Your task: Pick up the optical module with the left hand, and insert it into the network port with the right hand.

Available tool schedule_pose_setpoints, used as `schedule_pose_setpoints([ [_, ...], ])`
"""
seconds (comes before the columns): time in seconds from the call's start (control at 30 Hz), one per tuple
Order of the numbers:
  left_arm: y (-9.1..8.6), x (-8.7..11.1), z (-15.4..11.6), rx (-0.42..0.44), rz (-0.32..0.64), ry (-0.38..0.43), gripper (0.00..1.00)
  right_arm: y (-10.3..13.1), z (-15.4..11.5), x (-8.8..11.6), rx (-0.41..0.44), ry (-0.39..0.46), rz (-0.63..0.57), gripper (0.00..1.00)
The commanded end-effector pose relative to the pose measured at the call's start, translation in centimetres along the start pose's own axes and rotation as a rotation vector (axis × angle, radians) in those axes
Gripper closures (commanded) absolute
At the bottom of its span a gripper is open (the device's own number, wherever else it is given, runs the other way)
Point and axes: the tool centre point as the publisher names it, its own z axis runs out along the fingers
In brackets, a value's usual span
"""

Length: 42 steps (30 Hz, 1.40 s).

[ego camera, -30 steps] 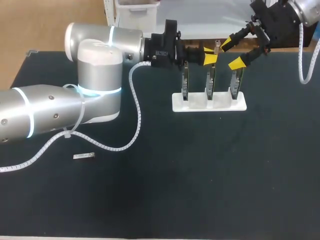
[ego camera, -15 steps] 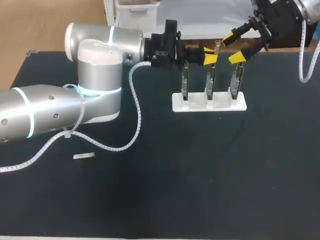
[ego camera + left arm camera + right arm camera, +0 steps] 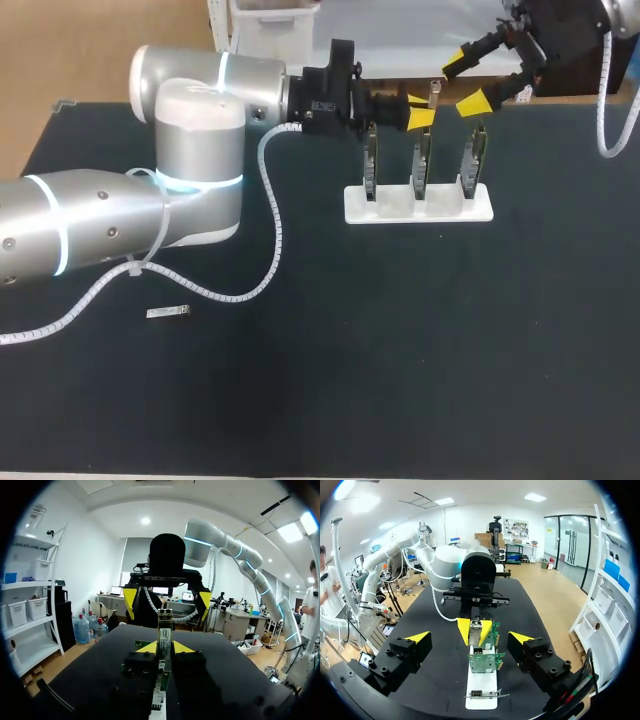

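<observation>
Three upright circuit boards (image 3: 472,160) stand in a row on a white base (image 3: 418,205) at the far side of the bench (image 3: 400,350), right of its middle.

Item 1, left gripper (image 3: 418,110): reaches in from the left along the far edge and sits over the top of the middle board (image 3: 421,160). It is clenched on the optical module (image 3: 434,95). The left wrist view shows both yellow tips pressed against the module's sides.

Item 2, optical module: upright, directly above the middle board and in line with it. Whether its lower end is seated in the board's port cannot be told.

Item 3, right gripper (image 3: 468,78): released, fingers spread wide, nothing between them. It hangs at the bench's far right edge, above and beyond the right-hand board, apart from the module.

Item 4, spare silver module (image 3: 168,313): lies flat toward the bench's front left, beside the left arm's white cable (image 3: 272,240) and well apart from the base.

Change over the last second: the right gripper has risen a little from just above the right-hand board, with its fingers spread throughout. The left gripper, the held module, the base and the spare module have not shifted.
</observation>
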Motion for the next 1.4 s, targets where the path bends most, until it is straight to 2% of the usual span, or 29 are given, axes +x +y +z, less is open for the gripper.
schedule_pose_setpoints([
  [0.03, 0.1, 0.0, 0.0, 0.0, 0.0, 0.002, 1.0, -0.1, 0.3, -0.2, -0.011, 0.003, 0.002, 0.0],
  [0.53, 0.1, 0.0, 0.0, 0.0, 0.0, 0.002, 1.0, -0.4, 1.4, -0.9, -0.03, 0.016, 0.003, 0.0],
  [1.4, 0.1, 0.0, 0.0, 0.0, 0.0, 0.002, 1.0, 0.0, 2.2, -1.4, 0.004, 0.043, 0.021, 0.0],
])
